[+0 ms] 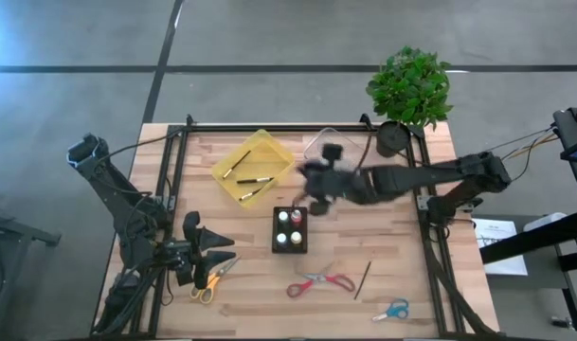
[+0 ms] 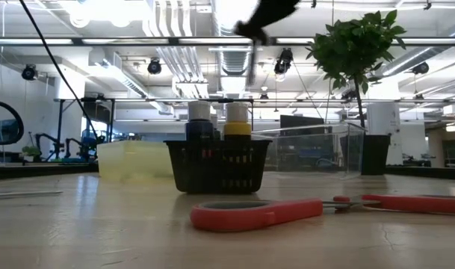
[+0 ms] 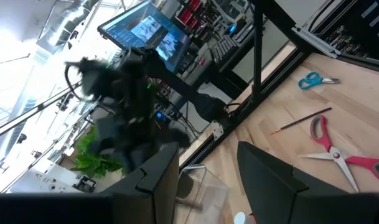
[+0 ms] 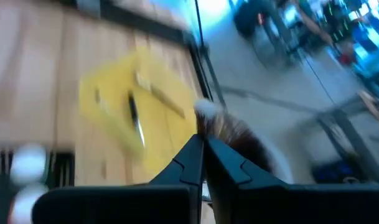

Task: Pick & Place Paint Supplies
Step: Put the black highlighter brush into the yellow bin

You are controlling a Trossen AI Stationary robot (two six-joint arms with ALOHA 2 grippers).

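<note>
— Above the table's middle, what's the right gripper (image 1: 315, 180) got?
— Fingers pinched on a wide-bristled brush (image 4: 229, 134), near the yellow tray (image 1: 233, 157); three brushes lie inside it.
— And the left gripper (image 1: 212, 248)?
— Parted, holding nothing — beside the yellow-handled scissors (image 1: 208, 280); bottles sit in the black basket (image 1: 290, 244).

Readable text: none in any view.
Monitor (image 3: 149, 31) beyond the counter: bright windows on the screen, no words legible.
White sheet (image 1: 497, 244) beside the counter's right edge: faint dark marks, too small to read.
Paint bottles (image 2: 218, 123) in the black basket (image 2: 220, 166): no label legible.
Red-handled scissors (image 2: 324, 208): no brand mark visible.
</note>
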